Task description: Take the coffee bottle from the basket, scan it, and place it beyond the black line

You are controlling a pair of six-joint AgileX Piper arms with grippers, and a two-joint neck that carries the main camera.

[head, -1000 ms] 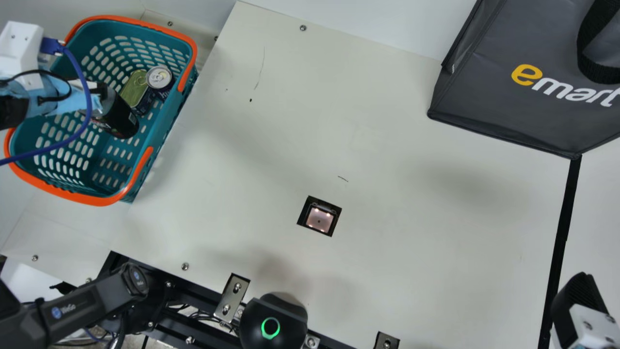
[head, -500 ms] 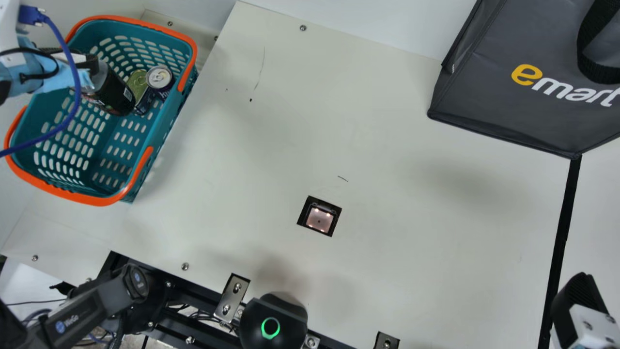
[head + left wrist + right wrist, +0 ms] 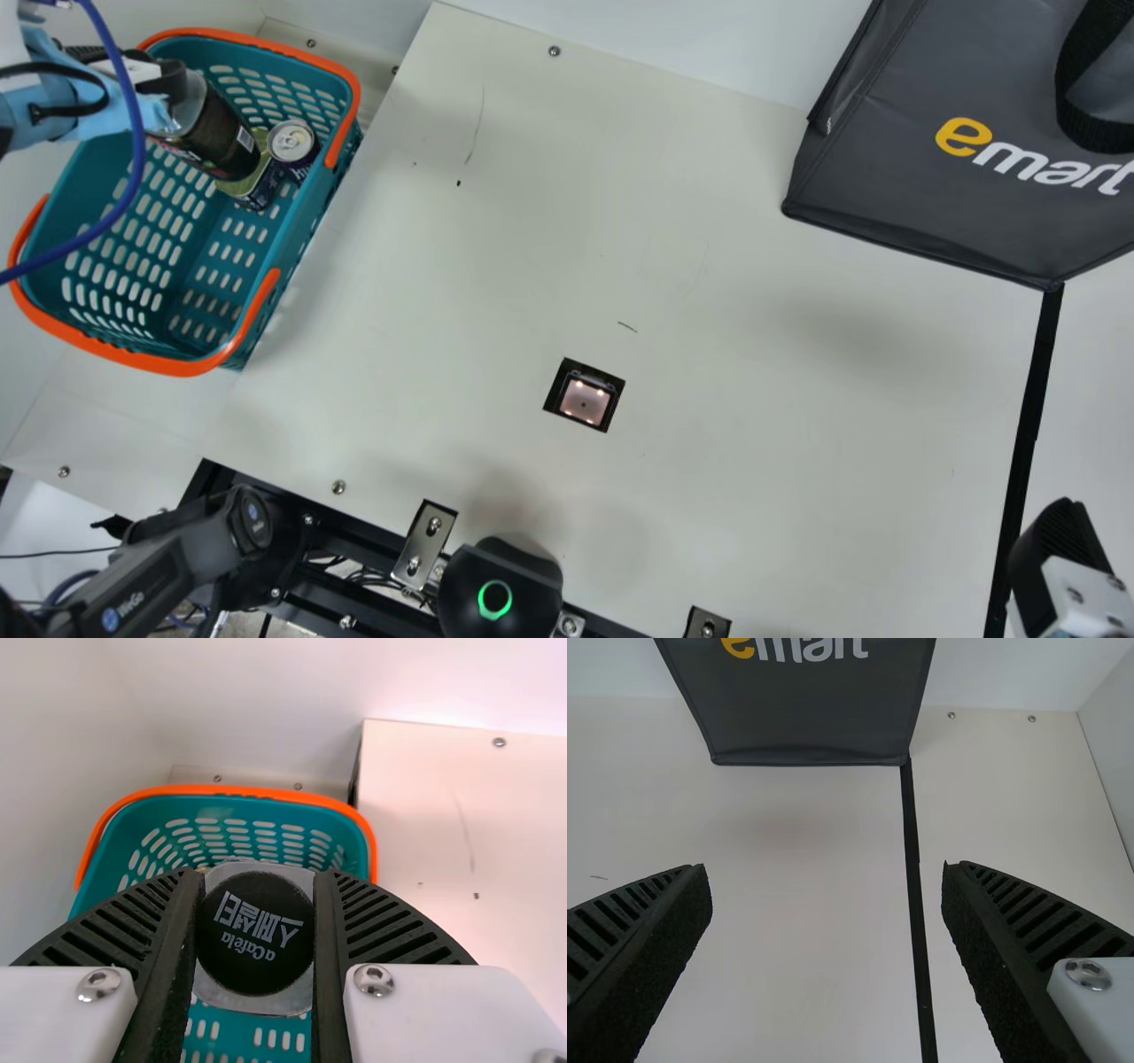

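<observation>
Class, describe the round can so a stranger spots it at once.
Find the teal basket with the orange rim. The can sits inside, toward the basket's right in the main view. Its round silver top sets it apart from the greenish tin and the dark bottle.

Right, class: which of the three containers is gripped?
The coffee bottle, held by the left gripper; the silver-topped can and green tin rest in the basket.

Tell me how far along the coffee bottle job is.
Done: the bottle is grasped, with the left gripper's jaws pressed on either side of its top. In hand: lifting it out, it seems, as it hangs tilted over the basket. Left: scanning it at the scanner, then setting it past the black line; the bottle is well away from both.
</observation>
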